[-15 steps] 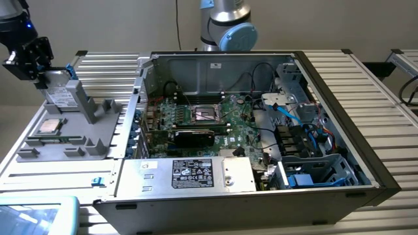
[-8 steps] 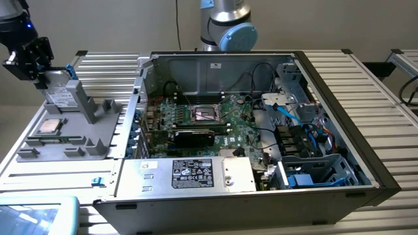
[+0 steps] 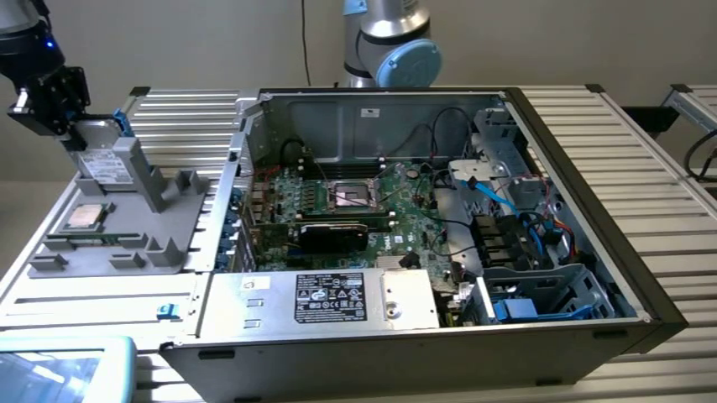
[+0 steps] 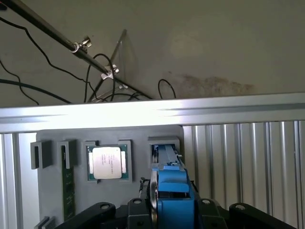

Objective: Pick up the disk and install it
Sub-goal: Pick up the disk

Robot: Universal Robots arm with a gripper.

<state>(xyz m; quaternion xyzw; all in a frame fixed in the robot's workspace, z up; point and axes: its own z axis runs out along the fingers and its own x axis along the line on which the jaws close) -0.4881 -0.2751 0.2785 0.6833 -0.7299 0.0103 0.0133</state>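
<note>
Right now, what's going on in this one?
The arm's gripper is at the top edge of the disk, which stands on edge in a grey holder at the exterior view's left, beside the open computer case. The disk sits in its slot, not yet lifted out or installed. A square chip lies in the same holder.

The arm [image 3: 23,38] above the hand [image 3: 70,117] is cut off at the exterior view's upper left corner. The hand grips the disk [image 3: 103,168]. The disk's lower portion is hidden inside the grey holder [image 3: 146,180]. Print on the black label [image 3: 331,295] is too small to read. A pale-rimmed object [image 3: 56,365] is cropped by the bottom edge and cannot be identified.
</note>
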